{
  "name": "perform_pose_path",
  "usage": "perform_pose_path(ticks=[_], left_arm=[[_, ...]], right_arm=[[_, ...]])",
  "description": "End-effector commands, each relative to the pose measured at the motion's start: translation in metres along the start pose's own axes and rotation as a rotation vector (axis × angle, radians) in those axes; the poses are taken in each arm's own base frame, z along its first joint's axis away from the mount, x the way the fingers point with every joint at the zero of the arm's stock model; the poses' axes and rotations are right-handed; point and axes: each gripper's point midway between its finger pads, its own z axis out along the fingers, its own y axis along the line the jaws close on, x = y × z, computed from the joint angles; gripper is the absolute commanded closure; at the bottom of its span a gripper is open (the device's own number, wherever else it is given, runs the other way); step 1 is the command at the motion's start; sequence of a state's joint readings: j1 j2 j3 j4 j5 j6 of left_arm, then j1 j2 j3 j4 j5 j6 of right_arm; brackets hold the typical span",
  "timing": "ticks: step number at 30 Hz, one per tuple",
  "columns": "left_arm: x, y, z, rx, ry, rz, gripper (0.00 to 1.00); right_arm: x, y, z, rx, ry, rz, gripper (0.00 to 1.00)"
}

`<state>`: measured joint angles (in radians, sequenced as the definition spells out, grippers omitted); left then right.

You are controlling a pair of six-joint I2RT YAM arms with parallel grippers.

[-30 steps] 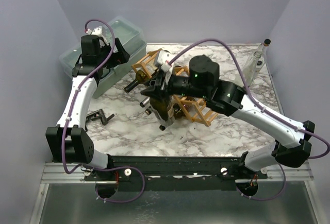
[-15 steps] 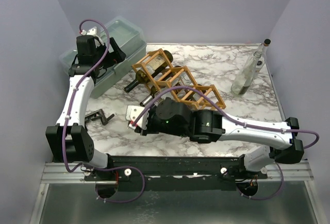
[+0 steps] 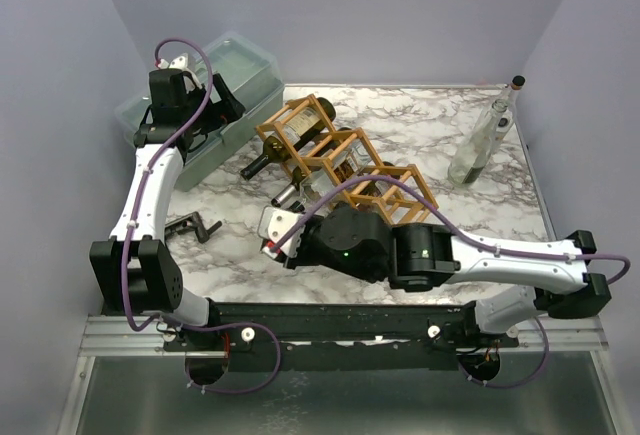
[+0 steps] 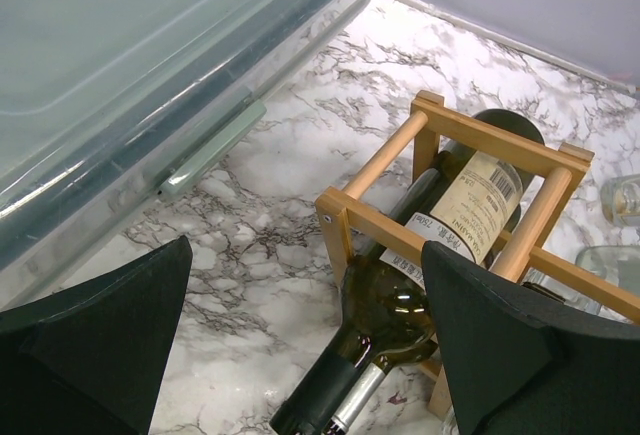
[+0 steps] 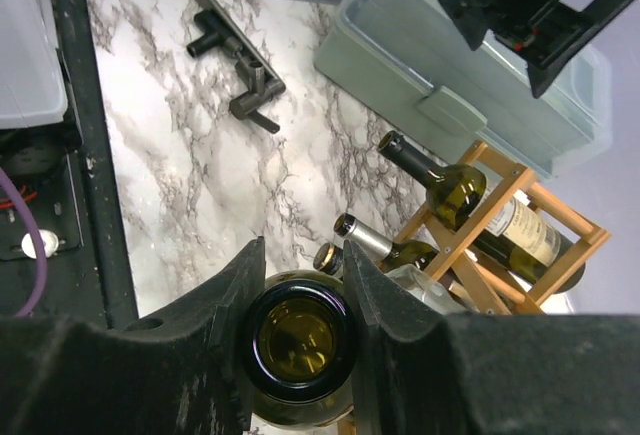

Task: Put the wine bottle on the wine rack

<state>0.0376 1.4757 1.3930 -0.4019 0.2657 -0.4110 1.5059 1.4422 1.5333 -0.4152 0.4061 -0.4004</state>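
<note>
Right hand [image 5: 300,290]: clamped on the wine bottle [image 5: 297,343], seen end-on between its fingers, high over the table [image 5: 180,155] and just in front of the wine rack [image 5: 505,217].
Left hand [image 4: 305,265]: fingers spread wide, holding nothing, above the rack's end by the plastic bin [image 4: 150,85].
Done: bottle gripped — other bottles [image 5: 460,195] already lie in the rack.
Left: line it up with a free cell, slide it in, let go.

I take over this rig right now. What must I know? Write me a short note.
Left tool: open, empty, beside one end of the wine rack.
Right tool: shut on the wine bottle, held in front of the rack, not in it.
Rack: holds a labelled bottle and others; right-end cells seem free.
Done: bottle grasped. Left: carry it to a free cell, slide it in, release.
</note>
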Motion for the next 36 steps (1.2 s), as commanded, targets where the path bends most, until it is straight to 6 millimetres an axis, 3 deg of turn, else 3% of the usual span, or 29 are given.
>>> perform_pose_path(ticks=[1, 7, 14, 21, 26, 36], left_arm=[[0.004, 0.001, 0.001, 0.008, 0.015, -0.011, 0.02], [0.003, 0.001, 0.000, 0.007, 0.012, -0.008, 0.01], [0.007, 0.003, 0.004, 0.002, 0.023, -0.012, 0.01], [0.008, 0.005, 0.005, -0.008, 0.023, -0.008, 0.02], [0.007, 0.007, 0.004, -0.018, 0.018, -0.003, 0.02], [0.007, 0.005, 0.004, -0.006, 0.022, -0.008, 0.01]], right_arm=[[-0.046, -0.047, -0.047, 0.099, -0.136, 0.105, 0.99], [-0.029, -0.052, -0.069, 0.101, -0.094, 0.150, 0.99], [0.000, -0.062, -0.076, 0.187, 0.027, 0.067, 0.99], [0.022, -0.063, -0.065, 0.275, 0.154, -0.102, 0.99], [0.022, -0.050, -0.057, 0.308, 0.225, -0.178, 1.00], [0.045, -0.033, -0.048, 0.353, 0.363, -0.302, 1.00]])
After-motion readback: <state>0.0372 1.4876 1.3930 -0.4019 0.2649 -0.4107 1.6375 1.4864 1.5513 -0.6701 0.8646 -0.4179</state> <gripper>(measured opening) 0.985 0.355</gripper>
